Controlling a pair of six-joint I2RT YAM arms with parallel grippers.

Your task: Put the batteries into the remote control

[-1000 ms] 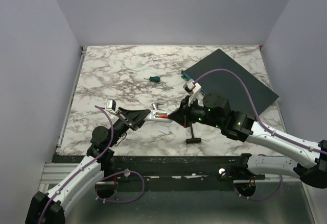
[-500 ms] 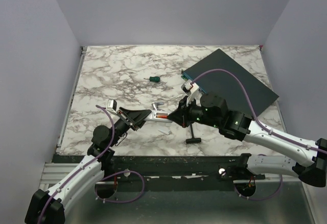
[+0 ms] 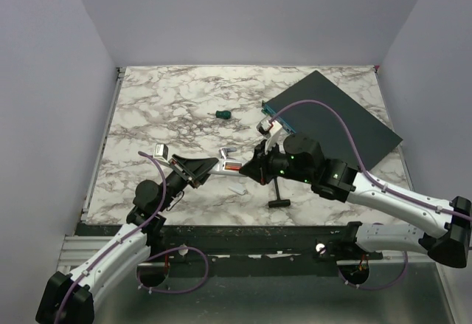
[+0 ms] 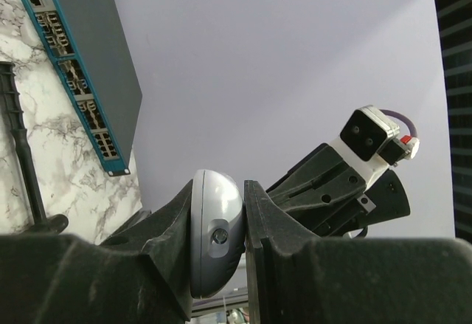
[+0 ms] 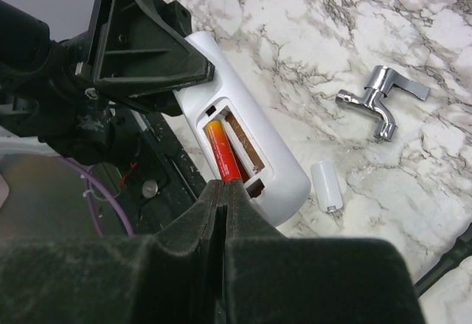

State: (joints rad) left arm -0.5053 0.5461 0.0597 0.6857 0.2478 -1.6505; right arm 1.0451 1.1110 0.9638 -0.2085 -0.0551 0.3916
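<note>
One cell only: pinching the small white plastic remote control (image 5: 254, 143) over the near middle of the marbled desk (image 3: 162, 102) with the left hand (image 3: 203, 167). Edging the pressed-together right hand (image 5: 223, 186) slightly leftward, nudging the thin orange-red cylindrical battery (image 5: 221, 154) into the open bay, probably seating it.

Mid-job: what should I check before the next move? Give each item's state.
1. Hold on remote by left gripper: ok, clamped.
2. Tips of right gripper shut, at battery near end: ok.
3. Battery lying in its slot: ok; fully seated: cannot tell.
4. Second slot filled: not ok, it is empty.
5. Second battery located: cannot tell; a small white battery cover lies on the table beside the remote.
</note>
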